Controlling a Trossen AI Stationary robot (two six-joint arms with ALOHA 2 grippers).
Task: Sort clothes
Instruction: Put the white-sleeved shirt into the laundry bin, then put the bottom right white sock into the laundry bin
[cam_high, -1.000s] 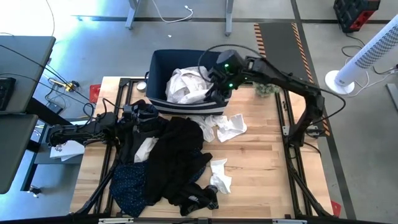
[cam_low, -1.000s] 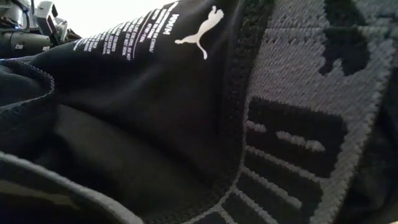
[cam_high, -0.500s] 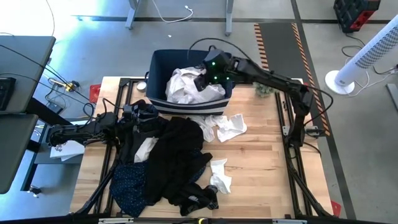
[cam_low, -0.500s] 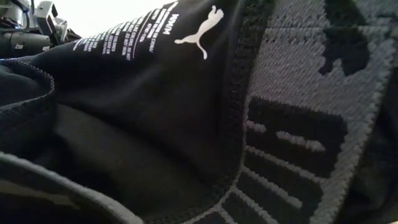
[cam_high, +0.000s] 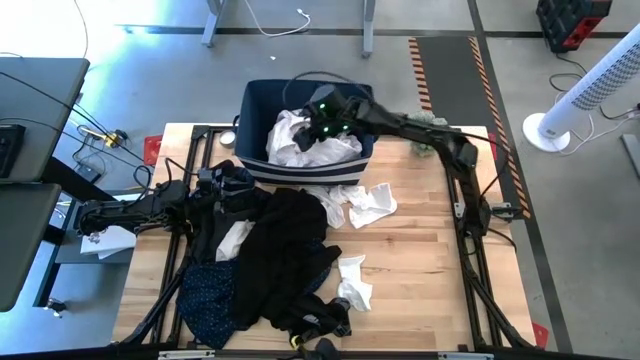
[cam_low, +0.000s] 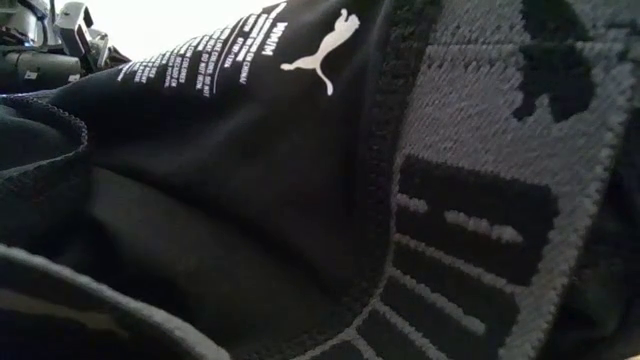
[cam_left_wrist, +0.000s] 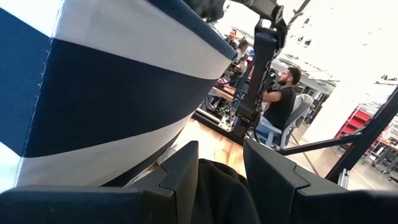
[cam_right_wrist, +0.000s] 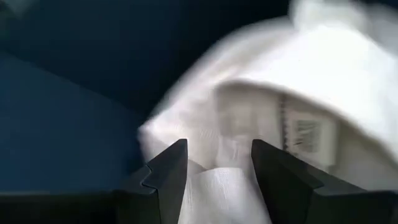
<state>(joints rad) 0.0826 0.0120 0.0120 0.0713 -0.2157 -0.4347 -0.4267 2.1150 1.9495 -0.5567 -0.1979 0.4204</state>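
The right gripper hangs inside the navy fabric bin at the far edge of the table, its fingers apart with a fold of white garment lying between and just beyond them; whether they grip it cannot be told. In the high view the crumpled white clothes in the bin lie directly under the gripper and spread toward its 7 o'clock, so the right arm is plainly the nearer one to that load.

The left gripper waits at 9 o'clock from the table's middle, just beside the bin's white-striped wall, its fingers apart around a bulge of black cloth.

On the bare wood, a long heap of black garments runs from 12 to 6 o'clock, a speckled navy piece at its 8 o'clock, and two small white pieces to its right. All are soft, wrinkled and shapeless; a ribbed grey waistband fills the low view.
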